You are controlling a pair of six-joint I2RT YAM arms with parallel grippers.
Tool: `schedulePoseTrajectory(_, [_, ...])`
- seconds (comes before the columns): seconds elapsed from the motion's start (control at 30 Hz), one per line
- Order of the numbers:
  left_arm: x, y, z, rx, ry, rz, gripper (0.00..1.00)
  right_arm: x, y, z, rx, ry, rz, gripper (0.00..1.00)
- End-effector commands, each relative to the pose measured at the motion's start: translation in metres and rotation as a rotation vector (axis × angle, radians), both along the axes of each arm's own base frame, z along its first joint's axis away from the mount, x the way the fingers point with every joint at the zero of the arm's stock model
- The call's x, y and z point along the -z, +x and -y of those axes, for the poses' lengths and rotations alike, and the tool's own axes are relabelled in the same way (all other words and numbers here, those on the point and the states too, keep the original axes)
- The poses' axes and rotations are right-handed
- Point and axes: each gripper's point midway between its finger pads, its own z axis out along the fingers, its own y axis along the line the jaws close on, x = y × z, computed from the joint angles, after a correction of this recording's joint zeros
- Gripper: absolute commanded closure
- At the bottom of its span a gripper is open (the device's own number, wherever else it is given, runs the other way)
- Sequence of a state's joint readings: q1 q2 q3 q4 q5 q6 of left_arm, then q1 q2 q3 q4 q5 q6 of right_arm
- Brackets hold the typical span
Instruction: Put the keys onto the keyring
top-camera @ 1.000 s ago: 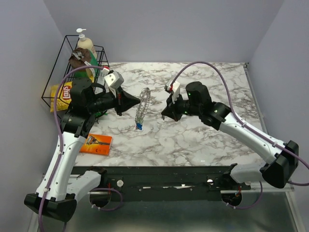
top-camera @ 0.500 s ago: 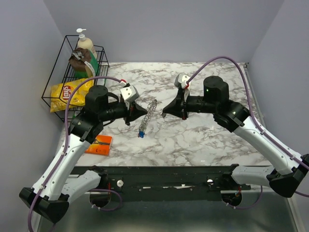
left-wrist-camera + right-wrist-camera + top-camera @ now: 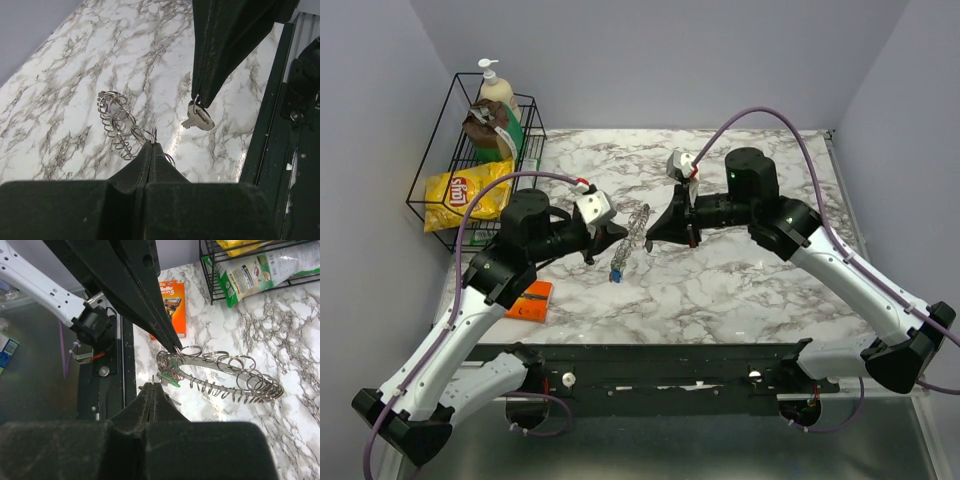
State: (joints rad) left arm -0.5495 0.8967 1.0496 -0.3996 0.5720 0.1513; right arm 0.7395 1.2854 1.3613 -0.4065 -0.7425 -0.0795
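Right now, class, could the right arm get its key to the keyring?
Probably yes: the left gripper holds the keyring just beside the key in the right gripper, with nothing between them.

The keyring [image 3: 631, 238] and key [image 3: 198, 118] are shiny silvery metal; the table [image 3: 750, 290] glossy, marble-patterned.

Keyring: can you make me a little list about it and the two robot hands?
left gripper: jaws shut on the keyring
right gripper: jaws shut on a silver key
silver key: beside the keyring, not on it yet
coloured keys: blue key and green key on the keyring
underneath: marble table
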Motion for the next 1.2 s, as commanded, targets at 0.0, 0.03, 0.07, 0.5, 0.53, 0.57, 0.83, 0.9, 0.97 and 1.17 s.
schedulePoseTrajectory(0.0, [-0.021, 0.006, -0.003, -0.036, -0.022, 0.141, 1.00, -0.013, -0.002, -0.004, -0.028, 0.019, -0.013, 0.99])
schedulePoseTrajectory(0.03, [-0.022, 0.007, -0.004, -0.048, -0.020, 0.151, 1.00, -0.012, -0.001, -0.005, -0.028, 0.017, -0.016, 0.99])
schedulePoseTrajectory(0.07, [-0.022, 0.007, -0.003, -0.048, -0.016, 0.162, 1.00, -0.014, 0.000, -0.005, -0.026, 0.020, -0.012, 0.99])
schedulePoseTrajectory(0.5, [-0.024, 0.018, -0.012, -0.137, 0.031, 0.310, 1.00, -0.014, 0.007, -0.012, -0.034, 0.016, -0.012, 0.99])
schedulePoseTrajectory(0.53, [-0.021, 0.019, -0.013, -0.142, 0.039, 0.327, 1.00, -0.016, 0.007, -0.013, -0.037, 0.021, -0.007, 0.99])
schedulePoseTrajectory(0.57, [-0.021, 0.018, -0.013, -0.139, 0.044, 0.344, 1.00, -0.016, 0.008, -0.014, -0.039, 0.020, -0.007, 0.99])
schedulePoseTrajectory(0.83, [-0.018, 0.018, -0.018, -0.143, 0.059, 0.483, 1.00, -0.016, 0.012, -0.017, -0.039, 0.017, -0.008, 0.99])
schedulePoseTrajectory(0.9, [-0.019, 0.017, -0.018, -0.133, 0.065, 0.525, 1.00, -0.017, 0.012, -0.018, -0.041, 0.016, -0.006, 0.99])
schedulePoseTrajectory(0.97, [-0.016, 0.015, -0.018, -0.122, 0.067, 0.553, 1.00, -0.015, 0.013, -0.020, -0.046, 0.011, -0.011, 0.99])
schedulePoseTrajectory(1.17, [-0.020, 0.014, -0.019, -0.127, 0.049, 0.604, 1.00, -0.010, 0.016, -0.022, -0.052, -0.001, -0.014, 0.99])
